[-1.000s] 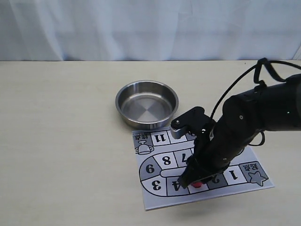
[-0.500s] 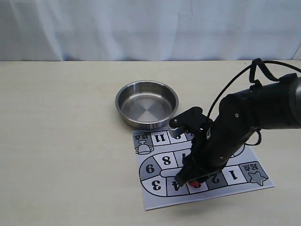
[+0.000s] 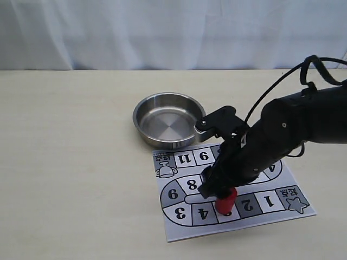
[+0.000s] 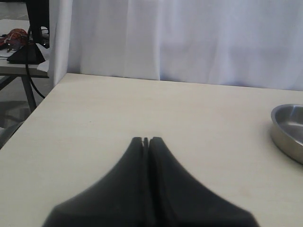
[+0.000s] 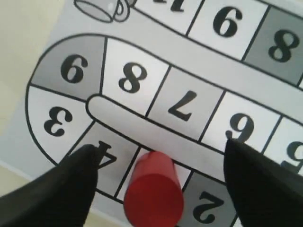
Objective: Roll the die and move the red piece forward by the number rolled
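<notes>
Beneath right gripper point(image 5: 161, 149), red piece point(image 3: 226, 203) — partly hidden

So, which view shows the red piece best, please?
The right wrist view: the red piece stands unobstructed within the open right pincer. The exterior view hides its top behind the arm; the left wrist view misses it.
</notes>
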Controlling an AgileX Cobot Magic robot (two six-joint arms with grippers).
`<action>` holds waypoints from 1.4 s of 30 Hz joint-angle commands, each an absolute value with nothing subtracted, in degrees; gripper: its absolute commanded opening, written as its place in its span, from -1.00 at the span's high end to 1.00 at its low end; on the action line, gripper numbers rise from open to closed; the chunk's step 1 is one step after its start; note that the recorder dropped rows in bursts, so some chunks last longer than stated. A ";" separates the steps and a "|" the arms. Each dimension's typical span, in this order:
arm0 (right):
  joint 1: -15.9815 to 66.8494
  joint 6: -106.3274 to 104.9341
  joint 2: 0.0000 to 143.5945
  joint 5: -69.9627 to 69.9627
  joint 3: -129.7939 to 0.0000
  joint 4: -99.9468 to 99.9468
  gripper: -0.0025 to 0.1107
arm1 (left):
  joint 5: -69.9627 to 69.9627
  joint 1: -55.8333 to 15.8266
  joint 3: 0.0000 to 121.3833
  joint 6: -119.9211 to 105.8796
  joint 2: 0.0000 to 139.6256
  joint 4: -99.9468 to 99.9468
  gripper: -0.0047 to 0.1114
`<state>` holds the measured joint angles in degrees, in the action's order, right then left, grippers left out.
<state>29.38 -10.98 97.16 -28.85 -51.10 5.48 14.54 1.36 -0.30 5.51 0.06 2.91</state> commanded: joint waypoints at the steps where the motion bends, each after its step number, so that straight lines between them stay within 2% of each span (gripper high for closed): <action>1: 29.33 -10.71 93.73 -27.37 -51.26 5.04 -0.23 | 13.88 1.36 0.00 5.76 0.00 2.89 0.92; 6: 26.65 -3.15 91.48 -26.66 -51.26 -2.10 0.29 | 13.88 1.36 0.00 5.76 0.00 2.89 0.92; 8: 21.88 4.95 90.98 -27.74 -51.26 -6.00 0.63 | 13.88 1.36 0.00 5.76 0.00 2.79 0.92; 11: 15.65 6.37 90.98 -28.77 -51.26 -7.99 0.89 | 13.88 1.36 0.00 5.76 0.00 2.79 0.92; 17: 3.81 6.37 90.98 -28.53 -51.26 -7.99 0.88 | 13.88 1.36 0.00 5.76 0.00 2.79 0.92; 21: 0.92 6.37 90.98 -27.53 -51.26 -7.99 0.88 | 13.88 1.36 0.00 5.76 0.00 2.79 0.92; 42: 0.82 -6.29 90.98 -26.86 -51.26 -1.65 0.89 | 13.88 1.36 0.00 5.76 0.00 2.79 0.92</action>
